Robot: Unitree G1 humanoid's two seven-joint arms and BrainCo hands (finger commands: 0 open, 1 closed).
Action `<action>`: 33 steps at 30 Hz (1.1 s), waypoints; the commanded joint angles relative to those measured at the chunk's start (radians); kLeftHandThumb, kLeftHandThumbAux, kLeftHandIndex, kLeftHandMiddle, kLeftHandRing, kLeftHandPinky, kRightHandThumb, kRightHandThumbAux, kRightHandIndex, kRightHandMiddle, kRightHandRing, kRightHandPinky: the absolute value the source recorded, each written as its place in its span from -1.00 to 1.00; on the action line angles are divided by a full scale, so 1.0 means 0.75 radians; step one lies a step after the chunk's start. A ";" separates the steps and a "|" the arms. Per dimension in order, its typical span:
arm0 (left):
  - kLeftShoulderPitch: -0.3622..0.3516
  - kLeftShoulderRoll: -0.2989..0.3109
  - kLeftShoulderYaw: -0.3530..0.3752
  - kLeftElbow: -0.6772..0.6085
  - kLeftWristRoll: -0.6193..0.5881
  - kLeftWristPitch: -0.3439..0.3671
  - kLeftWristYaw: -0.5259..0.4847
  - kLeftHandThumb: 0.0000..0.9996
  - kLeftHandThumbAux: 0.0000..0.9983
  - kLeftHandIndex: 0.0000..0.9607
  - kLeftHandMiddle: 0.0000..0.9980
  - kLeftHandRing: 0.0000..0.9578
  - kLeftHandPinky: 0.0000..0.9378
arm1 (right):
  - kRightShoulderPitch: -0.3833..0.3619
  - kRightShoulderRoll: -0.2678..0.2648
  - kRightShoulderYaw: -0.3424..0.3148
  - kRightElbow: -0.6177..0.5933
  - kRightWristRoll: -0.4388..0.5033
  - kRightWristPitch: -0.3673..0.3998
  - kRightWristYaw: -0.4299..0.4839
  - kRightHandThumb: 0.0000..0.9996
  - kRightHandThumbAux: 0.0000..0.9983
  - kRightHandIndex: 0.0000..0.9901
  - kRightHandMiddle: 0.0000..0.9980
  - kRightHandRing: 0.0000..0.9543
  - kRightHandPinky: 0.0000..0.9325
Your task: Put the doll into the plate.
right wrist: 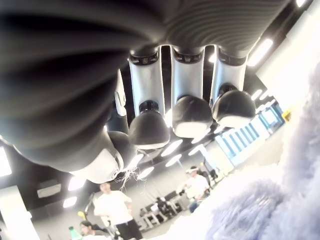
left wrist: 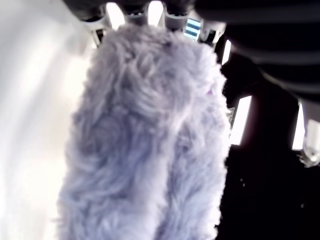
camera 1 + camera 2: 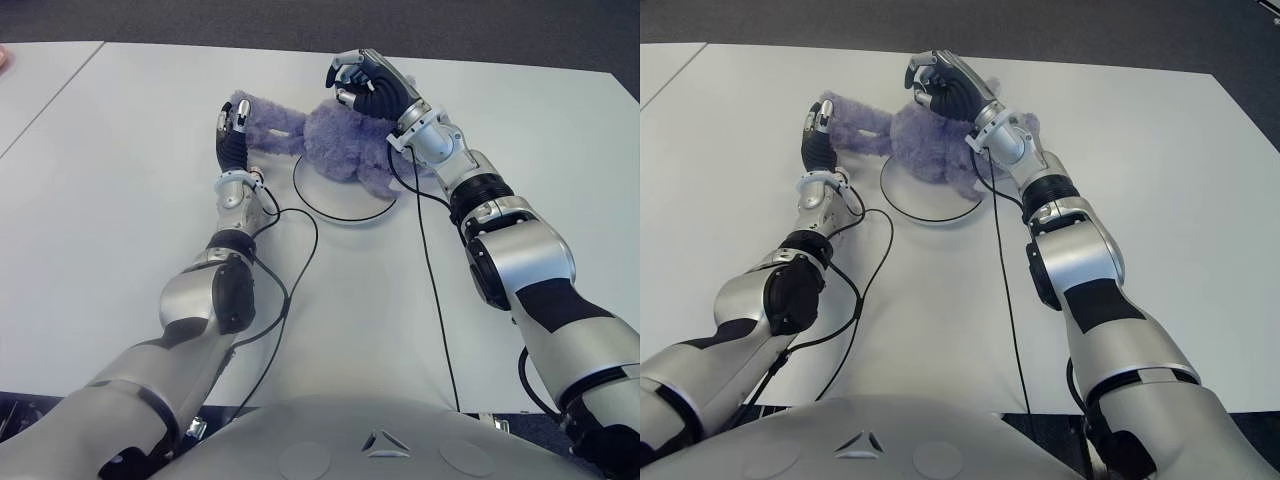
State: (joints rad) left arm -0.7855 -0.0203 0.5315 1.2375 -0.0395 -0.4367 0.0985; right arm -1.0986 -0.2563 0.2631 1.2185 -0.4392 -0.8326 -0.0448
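White surface [image 3: 120,210] carries everything; dark floor is seen past its far edge.

Doll [image 3: 335,140]: purple, furry, laid sideways across the far part of the plate [image 3: 345,208]. Its body is draped over the plate's far rim, with one long limb stretched out toward the robot's left, off the plate and above the surface. The near half of the plate is bare and white; nothing else is seen in it.

Left hand [image 3: 232,135]: closed on the end of that outstretched limb. In the left wrist view fur fills the frame right up against the fingers [image 2: 150,10].

Right hand [image 3: 362,85]: held above the doll's body at the far right side, fingers [image 1: 192,112] curled, nothing gripped. The right wrist view shows open air between fingertips and palm, with fur only at the frame edge.

Black cables [image 3: 430,270] are run along both forearms and across the surface near the plate.
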 commanded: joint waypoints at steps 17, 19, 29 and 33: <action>0.205 -0.056 0.024 0.178 -0.024 0.241 0.095 -1.00 0.05 -1.00 -0.85 -0.85 -0.84 | -0.141 0.031 0.025 0.031 -0.043 0.108 -0.150 0.37 0.45 -0.13 0.52 0.60 0.60; 0.204 -0.056 0.020 0.179 -0.020 0.243 0.100 -1.00 0.06 -1.00 -0.85 -0.85 -0.85 | -0.139 0.031 0.029 0.032 -0.047 0.111 -0.157 0.37 0.45 -0.13 0.52 0.60 0.60; 0.203 -0.057 0.036 0.179 -0.034 0.228 0.099 -1.00 0.09 -1.00 -0.84 -0.84 -0.83 | -0.145 0.035 0.053 0.041 -0.077 0.134 -0.208 0.36 0.46 -0.14 0.47 0.54 0.48; 0.202 -0.059 0.040 0.179 -0.038 0.232 0.097 -1.00 0.10 -1.00 -0.83 -0.83 -0.82 | -0.159 0.040 0.067 0.040 -0.096 0.132 -0.252 0.35 0.46 -0.14 0.48 0.54 0.49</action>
State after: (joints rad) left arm -0.7914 -0.0246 0.5329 1.2384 -0.0387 -0.4365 0.1154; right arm -1.2219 -0.2380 0.2984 1.2324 -0.4871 -0.7494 -0.2055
